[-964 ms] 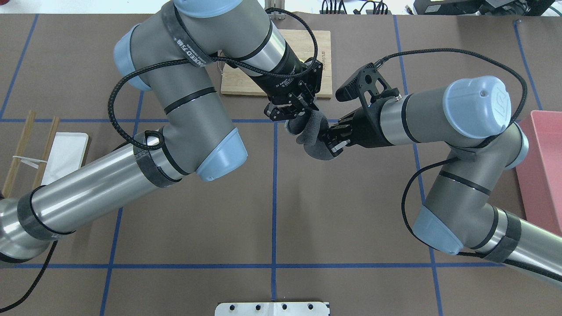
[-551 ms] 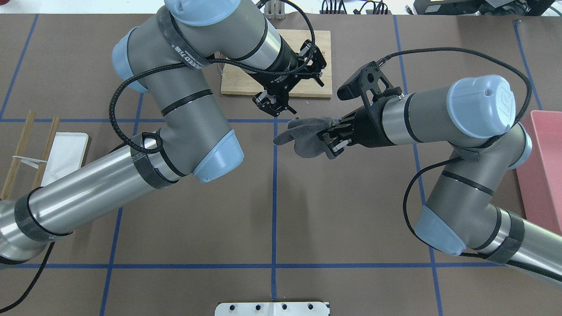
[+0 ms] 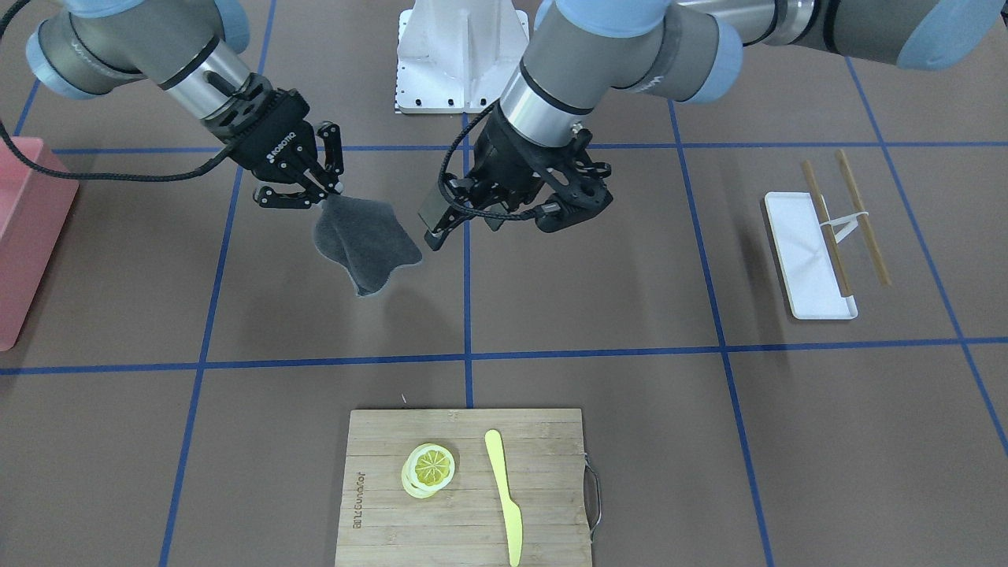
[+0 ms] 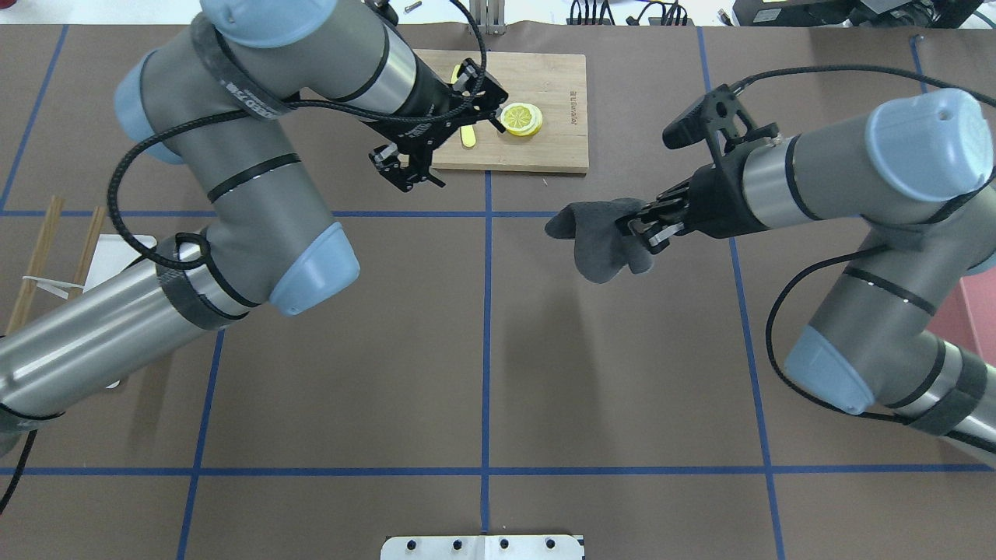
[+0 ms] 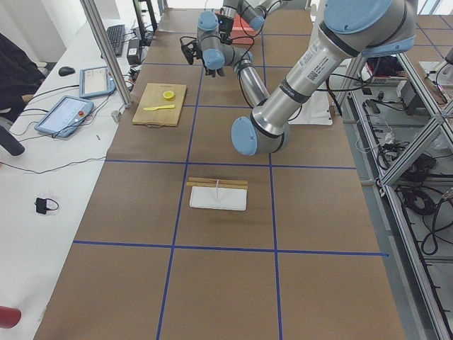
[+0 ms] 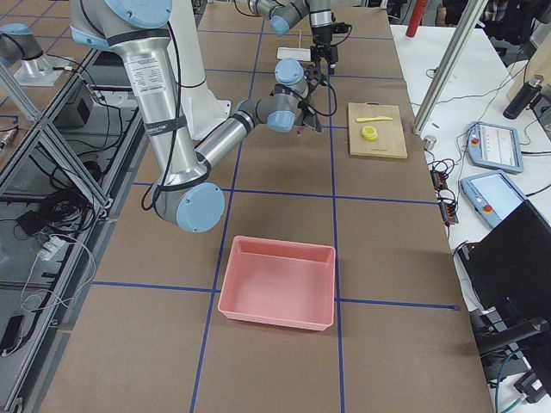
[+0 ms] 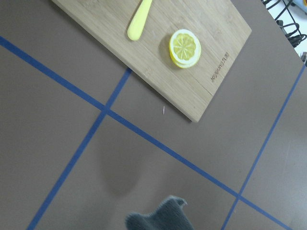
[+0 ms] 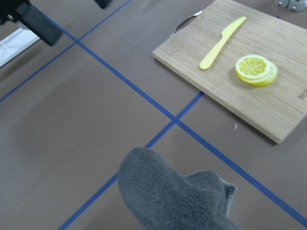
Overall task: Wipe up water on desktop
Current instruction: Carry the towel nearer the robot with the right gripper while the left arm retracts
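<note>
The desktop [image 4: 482,350] is brown with blue tape lines; no water shows on it. My right gripper [image 4: 650,229] is shut on a corner of a grey cloth [image 4: 599,245], which hangs above the desktop to the right of the middle line. In the front view the same gripper [image 3: 303,189] holds the cloth [image 3: 366,244] at upper left. The cloth also shows in the right wrist view [image 8: 177,196] and the left wrist view [image 7: 160,218]. My left gripper [image 4: 406,173] is open and empty, by the near-left corner of the cutting board, well apart from the cloth.
A bamboo cutting board [image 4: 545,148] at the far middle carries a lemon slice [image 4: 522,118] and a yellow knife [image 3: 504,496]. A pink bin [image 3: 27,236] stands at my right. A white tray [image 3: 811,260] with chopsticks lies at my left.
My left gripper let go of the cloth, opened and pulled back to the left. My right gripper kept the cloth and carried it to the right.
</note>
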`<control>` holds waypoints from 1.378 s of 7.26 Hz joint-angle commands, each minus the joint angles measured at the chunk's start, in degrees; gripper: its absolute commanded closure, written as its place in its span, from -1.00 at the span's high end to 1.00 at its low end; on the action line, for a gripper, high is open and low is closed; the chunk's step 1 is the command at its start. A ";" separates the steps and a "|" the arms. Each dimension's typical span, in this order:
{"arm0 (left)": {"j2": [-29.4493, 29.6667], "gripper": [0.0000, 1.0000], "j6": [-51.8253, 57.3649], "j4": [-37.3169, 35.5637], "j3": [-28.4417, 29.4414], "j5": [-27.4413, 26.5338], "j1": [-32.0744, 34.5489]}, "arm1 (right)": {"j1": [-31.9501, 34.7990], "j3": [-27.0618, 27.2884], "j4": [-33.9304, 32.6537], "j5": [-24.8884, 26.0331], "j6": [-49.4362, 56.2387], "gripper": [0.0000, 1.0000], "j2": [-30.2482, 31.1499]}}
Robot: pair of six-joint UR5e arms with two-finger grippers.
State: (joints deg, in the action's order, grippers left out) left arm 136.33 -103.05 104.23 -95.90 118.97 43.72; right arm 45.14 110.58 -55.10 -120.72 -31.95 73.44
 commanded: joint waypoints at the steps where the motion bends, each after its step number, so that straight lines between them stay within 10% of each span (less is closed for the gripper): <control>1: -3.42 0.97 6.62 -9.96 -6.55 -0.40 2.85 | 7.82 0.07 -1.66 -5.65 0.05 -1.00 6.41; 6: -17.21 0.97 15.76 -13.15 -16.05 0.30 11.21 | 16.10 0.24 -23.59 1.17 38.71 -1.00 13.13; 10: -22.94 0.97 23.77 -15.46 -19.58 0.47 14.72 | 5.51 0.86 -36.89 14.28 48.74 -1.00 9.90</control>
State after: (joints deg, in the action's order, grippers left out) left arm 114.67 -81.15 88.85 -114.91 119.43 57.80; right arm 54.43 111.33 -87.79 -108.62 15.69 85.52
